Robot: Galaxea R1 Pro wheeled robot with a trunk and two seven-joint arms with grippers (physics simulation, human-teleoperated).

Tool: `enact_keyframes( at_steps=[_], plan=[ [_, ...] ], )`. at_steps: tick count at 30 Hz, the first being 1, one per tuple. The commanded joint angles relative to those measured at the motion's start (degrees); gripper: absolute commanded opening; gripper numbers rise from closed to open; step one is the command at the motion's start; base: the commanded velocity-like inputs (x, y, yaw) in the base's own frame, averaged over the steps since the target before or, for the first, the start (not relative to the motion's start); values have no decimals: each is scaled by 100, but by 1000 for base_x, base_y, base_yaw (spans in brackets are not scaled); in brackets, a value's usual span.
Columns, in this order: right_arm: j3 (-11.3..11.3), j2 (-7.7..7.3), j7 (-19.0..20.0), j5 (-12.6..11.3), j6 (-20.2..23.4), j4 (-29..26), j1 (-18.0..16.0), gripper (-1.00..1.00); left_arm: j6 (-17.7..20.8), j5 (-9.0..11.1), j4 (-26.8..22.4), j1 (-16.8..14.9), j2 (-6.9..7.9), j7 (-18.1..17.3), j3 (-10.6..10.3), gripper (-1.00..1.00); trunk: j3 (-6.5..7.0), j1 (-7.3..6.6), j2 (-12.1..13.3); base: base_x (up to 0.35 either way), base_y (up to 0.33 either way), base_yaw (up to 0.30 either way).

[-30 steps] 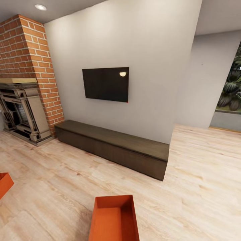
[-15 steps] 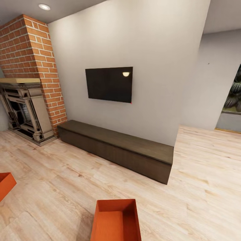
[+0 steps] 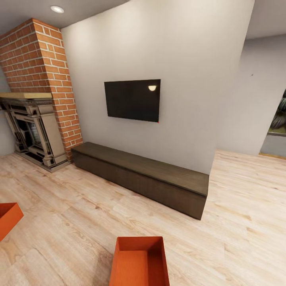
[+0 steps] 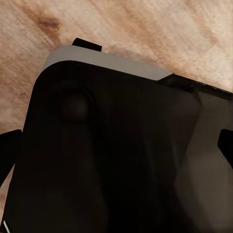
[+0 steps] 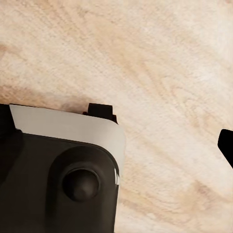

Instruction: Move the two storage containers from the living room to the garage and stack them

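floor [image 3: 246, 222]: pale matt wood plank | fireplace [image 3: 43, 79]: rough red brick | containers [image 3: 140, 262]: seemingly smooth orange plastic

Head view is bright and evenly lit — a recessed ceiling light [image 3: 57, 8] glows at top left, and a small lamp reflection glares on the black TV [image 3: 132, 100]. Shadows are soft: a faint one on the wood floor [image 3: 79, 206] left of the nearer orange container [image 3: 140, 262]. Wide-angle distortion tilts the walls and the brick fireplace [image 3: 39, 79] near the edges. Slight compression softness on textures. Wrist views — dark robot body [image 4: 111, 155] underexposed in left, floor grain blurry in both.
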Motion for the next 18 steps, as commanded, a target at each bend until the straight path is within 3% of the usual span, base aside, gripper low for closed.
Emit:
enact_keyframes(
  at_steps=[1,15,18],
  plan=[
    [49,1,-1,-52,-34,17,-6,100,-12,15,-2,-1,-2,6,19,100,-5,0,-3,0,0,13],
    [49,-13,4,-52,-44,17,-6,100,-20,18,-13,-1,-2,6,23,100,-5,0,-3,0,0,1],
    [49,-12,3,-52,-41,17,-6,100,-20,23,-19,-1,-9,7,25,100,-5,0,-3,0,173,0]
  ],
)
